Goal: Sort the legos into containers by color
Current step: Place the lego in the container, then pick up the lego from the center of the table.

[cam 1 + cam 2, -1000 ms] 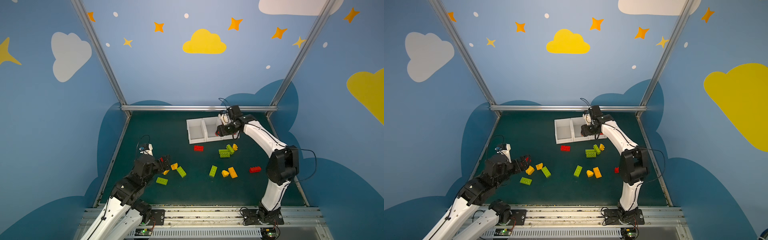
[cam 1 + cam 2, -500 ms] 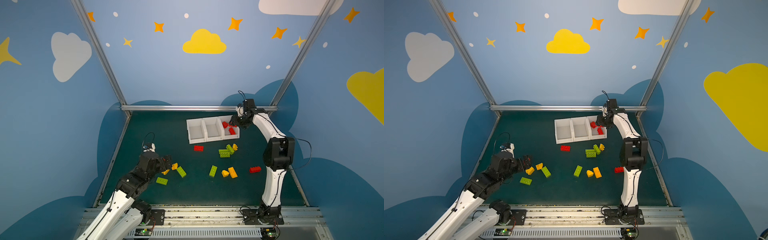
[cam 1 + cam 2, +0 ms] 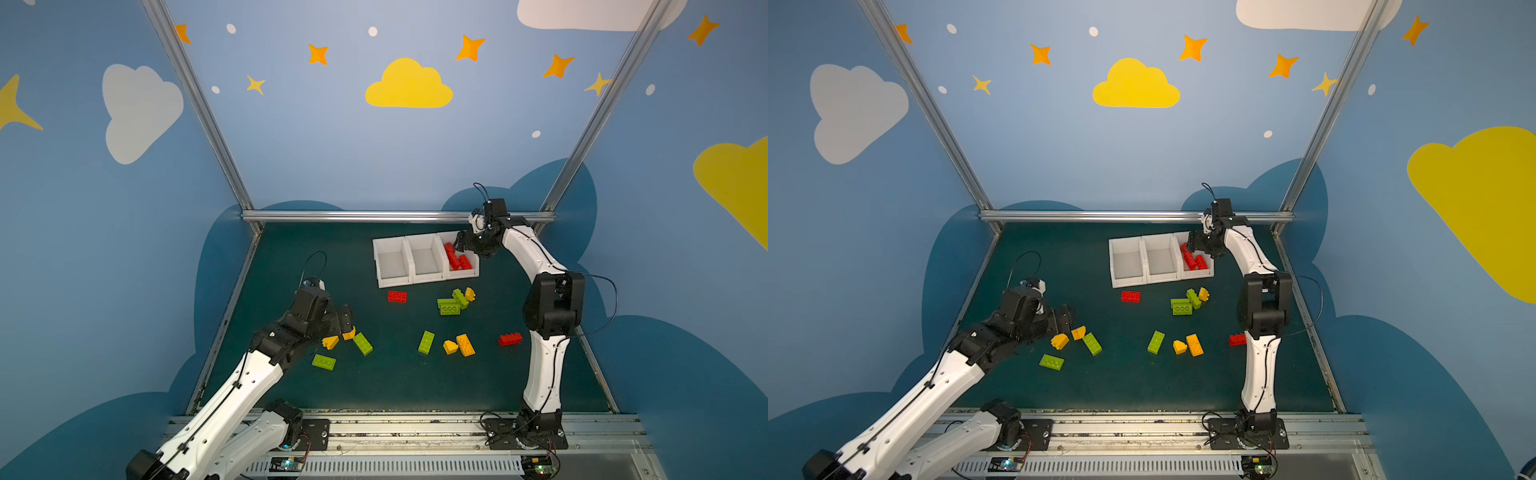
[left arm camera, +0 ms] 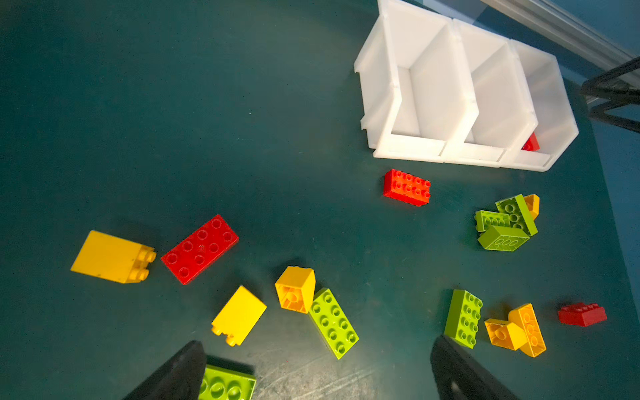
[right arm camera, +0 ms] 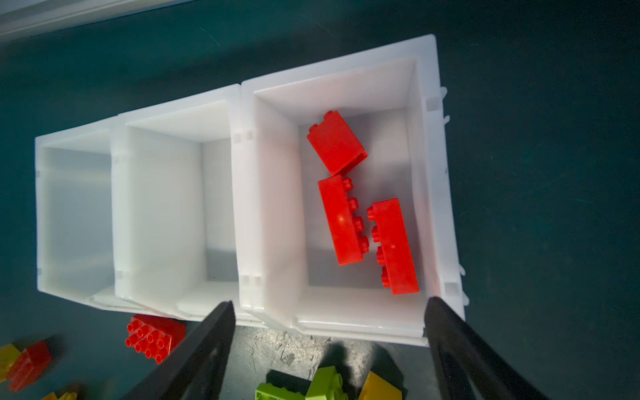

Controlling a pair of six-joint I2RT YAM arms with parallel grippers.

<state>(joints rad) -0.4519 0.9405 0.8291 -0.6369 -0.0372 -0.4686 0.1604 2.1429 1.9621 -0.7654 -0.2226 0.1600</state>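
Observation:
Three white containers stand in a row: left (image 3: 390, 283), middle (image 3: 424, 275), right (image 3: 464, 273). Three red legos (image 5: 346, 221) lie in the right one (image 5: 273, 207); the other two hold nothing. My right gripper (image 3: 461, 245) (image 5: 329, 304) hovers open over the right container, nothing between its fingers. My left gripper (image 3: 338, 322) (image 4: 317, 343) is open low over the mat. Close by it lie yellow legos (image 3: 330, 342) (image 4: 239, 315), an orange-yellow one (image 4: 296, 289) and green ones (image 3: 363, 343) (image 3: 323, 362). A red lego (image 4: 200, 248) lies beyond them.
Loose on the green mat are a red lego (image 3: 397, 296), a green pile (image 3: 451, 305) with a yellow piece (image 3: 470, 294), a green lego (image 3: 426, 342), yellow ones (image 3: 465, 345) and a red one (image 3: 510, 339) beside the right arm. A metal rail (image 3: 374, 216) bounds the back.
The right gripper has swung to the back of the right container and its jaws have opened there. The left gripper has edged slightly toward the yellow and green legos.

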